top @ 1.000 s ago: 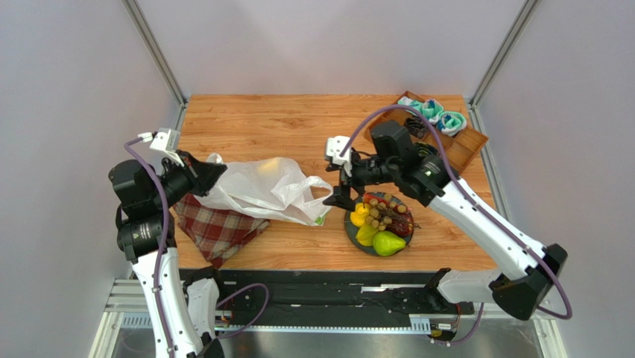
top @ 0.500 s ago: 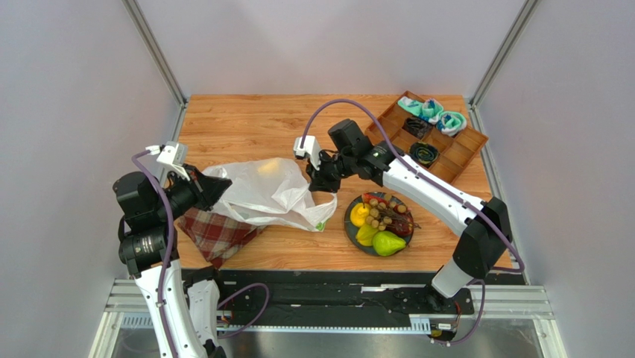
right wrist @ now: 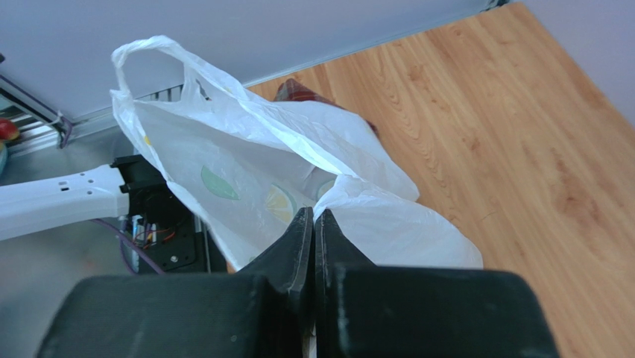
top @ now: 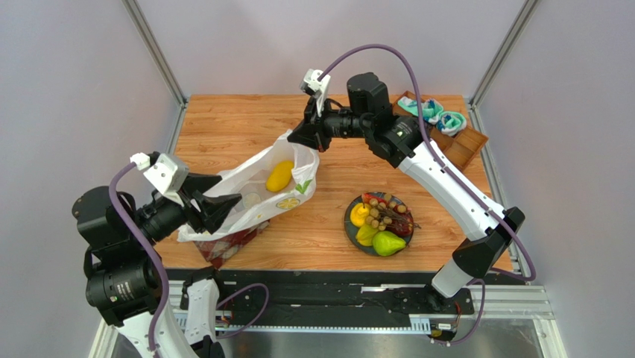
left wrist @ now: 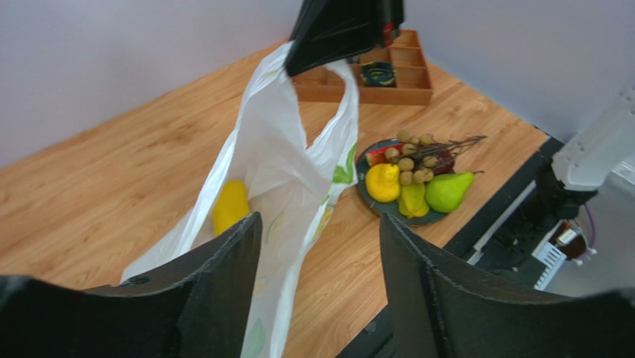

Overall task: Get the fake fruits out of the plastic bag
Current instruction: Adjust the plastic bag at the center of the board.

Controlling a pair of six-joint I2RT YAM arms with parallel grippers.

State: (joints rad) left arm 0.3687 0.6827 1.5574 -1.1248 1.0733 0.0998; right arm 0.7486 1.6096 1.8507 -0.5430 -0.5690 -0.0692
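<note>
My right gripper is shut on the top end of the white plastic bag and holds it up over the table's middle; in the right wrist view the jaws pinch a fold of the bag. The bag hangs slanted down to the left. A yellow mango shows through its open mouth, also in the left wrist view. My left gripper stands open at the bag's low end, its fingers either side of the film. Pear, grape bunch and other fake fruits lie on a dark plate.
A red plaid cloth lies under the bag's low end near the front edge. A wooden compartment tray with teal rolled socks stands at the back right. The plate sits front right of the bag.
The right gripper shut on the bag and lifted that end up and back. The left gripper opened and drew toward the near edge. The bag now hangs stretched, with the mango showing.
</note>
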